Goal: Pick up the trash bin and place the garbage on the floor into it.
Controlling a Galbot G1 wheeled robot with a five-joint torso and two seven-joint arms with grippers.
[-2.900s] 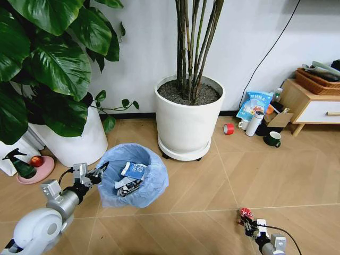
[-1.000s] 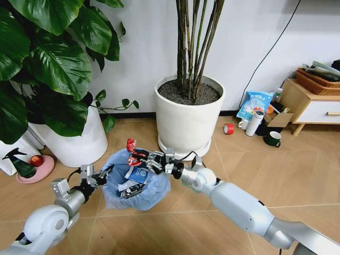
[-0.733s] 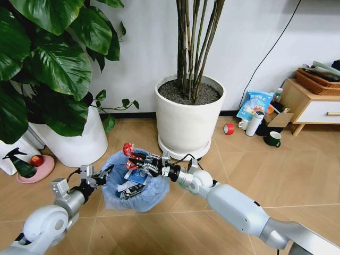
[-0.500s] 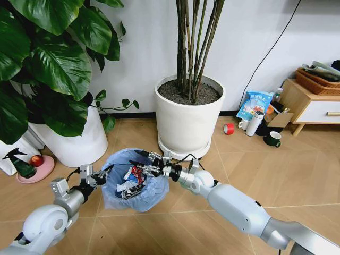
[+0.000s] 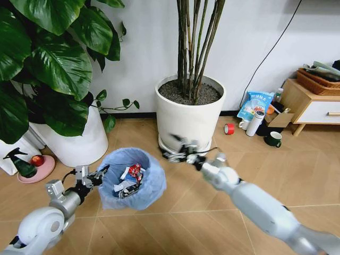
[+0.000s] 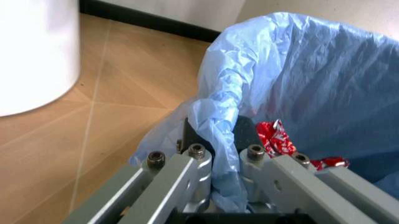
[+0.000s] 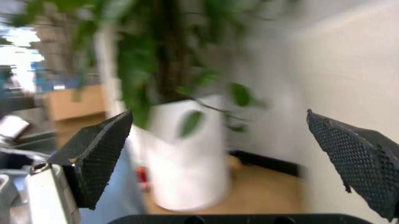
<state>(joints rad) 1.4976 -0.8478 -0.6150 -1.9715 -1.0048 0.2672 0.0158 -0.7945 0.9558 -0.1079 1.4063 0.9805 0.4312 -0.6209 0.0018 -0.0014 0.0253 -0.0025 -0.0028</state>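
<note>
The trash bin [image 5: 131, 179], lined with a crinkled light-blue bag, stands low on the chevron wood floor [image 5: 212, 202]. My left gripper [image 5: 99, 175] is shut on its near-left rim. In the left wrist view the fingers [image 6: 187, 172] clamp the folded bag edge [image 6: 218, 116]. Inside the bin lie a red wrapper [image 5: 134, 170] [image 6: 274, 137] and other garbage, white and blue-white pieces [image 5: 125, 184]. My right gripper [image 5: 178, 154] is blurred, to the right of the bin in front of the middle pot. Its black pads [image 7: 100, 158] stand wide apart, open, with nothing between them.
A big white pot [image 5: 189, 121] with thin trunks stands behind the bin, another white pot [image 5: 74, 139] with broad leaves at the left. A green spray bottle [image 5: 19, 165] and pink dish sit far left. At the right are a red tape roll [image 5: 228, 128], a mug [image 5: 273, 139] and a wooden cabinet [image 5: 311, 105].
My right gripper carried the red wrapper over the bin, let it go inside, and has drawn back to the right. The left gripper kept its hold on the rim.
</note>
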